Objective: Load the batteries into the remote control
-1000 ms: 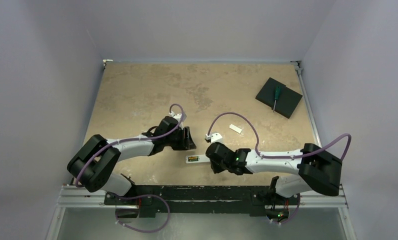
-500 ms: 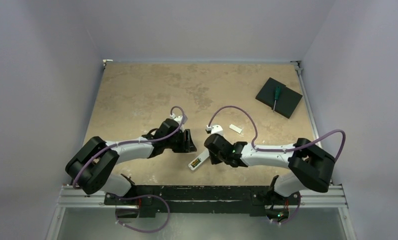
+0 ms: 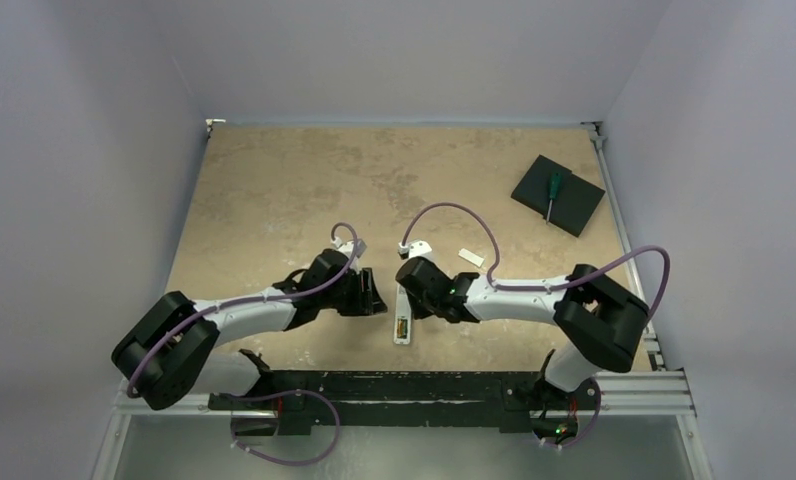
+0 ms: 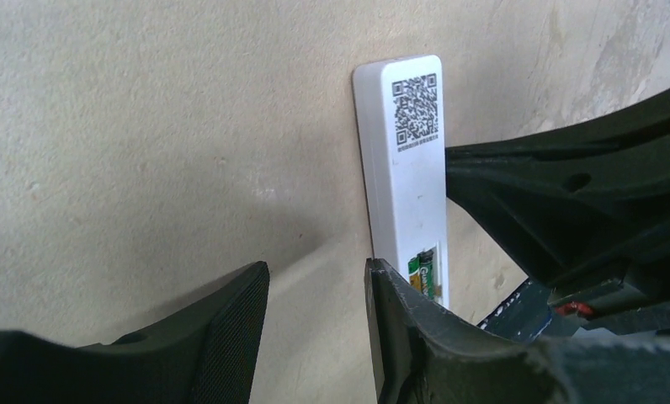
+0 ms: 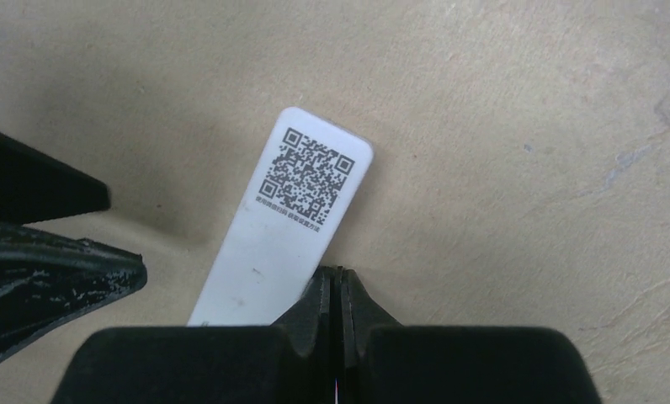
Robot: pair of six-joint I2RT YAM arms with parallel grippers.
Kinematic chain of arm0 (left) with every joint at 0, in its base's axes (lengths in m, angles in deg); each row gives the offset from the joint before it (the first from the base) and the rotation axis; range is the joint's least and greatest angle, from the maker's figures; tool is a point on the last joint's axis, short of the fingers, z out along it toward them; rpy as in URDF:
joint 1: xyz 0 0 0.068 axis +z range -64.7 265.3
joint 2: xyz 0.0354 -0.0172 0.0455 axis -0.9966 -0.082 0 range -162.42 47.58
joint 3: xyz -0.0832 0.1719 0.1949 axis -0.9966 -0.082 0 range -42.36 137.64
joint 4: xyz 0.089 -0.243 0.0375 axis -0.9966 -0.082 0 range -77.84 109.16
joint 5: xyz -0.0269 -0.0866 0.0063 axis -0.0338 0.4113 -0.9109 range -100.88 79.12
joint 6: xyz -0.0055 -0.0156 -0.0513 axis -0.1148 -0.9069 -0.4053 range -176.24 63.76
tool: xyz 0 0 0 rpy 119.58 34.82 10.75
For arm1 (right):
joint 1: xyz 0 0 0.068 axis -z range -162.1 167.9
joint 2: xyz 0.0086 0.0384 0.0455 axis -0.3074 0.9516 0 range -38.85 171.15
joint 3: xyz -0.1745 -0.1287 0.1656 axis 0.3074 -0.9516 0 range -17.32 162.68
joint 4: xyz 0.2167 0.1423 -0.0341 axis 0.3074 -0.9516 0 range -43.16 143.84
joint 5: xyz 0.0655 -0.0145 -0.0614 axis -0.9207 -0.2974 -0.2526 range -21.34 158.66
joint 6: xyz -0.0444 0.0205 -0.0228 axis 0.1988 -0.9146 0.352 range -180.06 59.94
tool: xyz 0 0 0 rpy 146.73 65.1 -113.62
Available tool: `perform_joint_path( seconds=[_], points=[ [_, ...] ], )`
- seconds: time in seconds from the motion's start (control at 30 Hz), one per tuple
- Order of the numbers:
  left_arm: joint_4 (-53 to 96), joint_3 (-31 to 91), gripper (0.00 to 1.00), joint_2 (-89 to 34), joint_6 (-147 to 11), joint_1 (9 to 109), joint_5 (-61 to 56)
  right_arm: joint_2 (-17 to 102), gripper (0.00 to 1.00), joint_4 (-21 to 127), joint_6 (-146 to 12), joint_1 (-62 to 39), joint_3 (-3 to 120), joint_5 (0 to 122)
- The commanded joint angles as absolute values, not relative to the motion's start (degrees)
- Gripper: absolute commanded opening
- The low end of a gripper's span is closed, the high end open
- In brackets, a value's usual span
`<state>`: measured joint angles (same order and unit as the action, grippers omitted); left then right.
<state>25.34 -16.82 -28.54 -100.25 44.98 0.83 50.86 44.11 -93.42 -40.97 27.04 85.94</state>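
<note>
The remote control (image 3: 402, 328) lies back-up at the table (image 3: 274, 180)'s near edge, batteries (image 4: 424, 268) in its recess. Your right gripper (image 5: 340, 282), pinched closed, touches its side; the left gripper (image 4: 316, 273) sits half-open alongside. Probably turn the remote further next.

The left arm (image 3: 244, 312) and the right arm (image 3: 519, 298) are stretched low and inward, the wrists set close together near the middle of the table's (image 3: 274, 180) near edge. The left gripper (image 4: 315, 278) is held partly apart, gripping nothing. The right gripper (image 5: 342, 282) is pressed fully together, tips angled downward.
</note>
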Motion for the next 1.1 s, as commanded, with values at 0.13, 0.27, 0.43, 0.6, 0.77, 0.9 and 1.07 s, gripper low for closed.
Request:
perform_joint_path(
  seconds=[0.13,0.27,0.43,0.6,0.77,0.9,1.07],
  points=[
    [24.08,-19.51,0.45,-23.01,-101.93,44.59,-1.16,56.34,0.00,44.63,-89.03,-39.78,33.36,88.05],
    [23.18,-19.69,0.46,-21.56,-101.90,44.60,-1.66,57.82,0.00,44.21,-87.59,-39.46,35.76,87.77],
    [22.43,-19.79,0.45,-20.40,-101.92,44.56,-1.82,58.99,0.00,43.84,-86.24,-38.99,37.78,87.45],
    [21.75,-19.68,0.45,-19.13,-101.92,44.57,-2.06,60.38,0.00,43.75,-85.09,-38.70,39.55,85.43],
    [21.19,-19.32,0.45,-18.62,-101.69,44.56,-2.44,61.32,0.00,44.17,-83.53,-38.70,40.91,81.96],
    [20.77,-18.79,0.45,-18.44,-101.64,44.60,-2.36,61.87,0.00,43.81,-82.51,-38.70,41.72,80.50],
    [19.78,-18.12,0.46,-17.70,-101.31,44.55,-2.48,61.55,0.00,43.34,-80.87,-38.70,42.45,78.94]
  ],
)
